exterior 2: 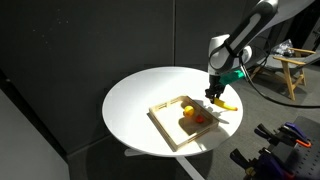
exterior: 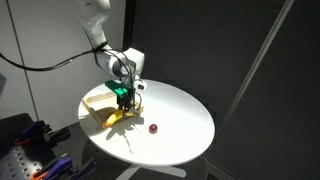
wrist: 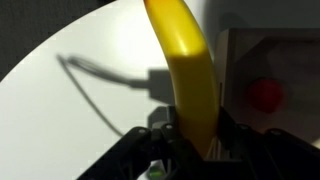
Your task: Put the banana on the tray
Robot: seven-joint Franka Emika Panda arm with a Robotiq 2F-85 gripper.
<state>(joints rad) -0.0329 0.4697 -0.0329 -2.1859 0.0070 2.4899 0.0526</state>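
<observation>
Closest to me in the wrist view, the hand [wrist: 190, 136] is closed on the banana [wrist: 183, 60], its two dark fingers [wrist: 158, 138] pressing the fruit from either side. The banana runs straight up the middle of that view, away from the hand. Just to its right lies the tray [wrist: 232, 60], with a red piece [wrist: 265, 95] inside it; to its left is bare white tabletop [wrist: 60, 110], crossed by a thin shadow.

In both exterior views the hand [exterior: 122, 96] [exterior 2: 215, 93] points down at the tray's edge with the banana [exterior: 114, 117] [exterior 2: 226, 102] hanging below it. In an exterior view the banana sits at the tray's [exterior 2: 165, 125] outer corner, beside the rim rather than inside. I cannot tell whether its lower tip touches the tabletop [exterior 2: 135, 100]. Inside the tray lie a yellow piece [exterior 2: 188, 111] and the red piece [exterior 2: 199, 118], close together.

Further out on the tabletop [exterior: 180, 120], a dark red fruit [exterior: 153, 128] sits alone, well apart from the tray [exterior: 93, 103].
</observation>
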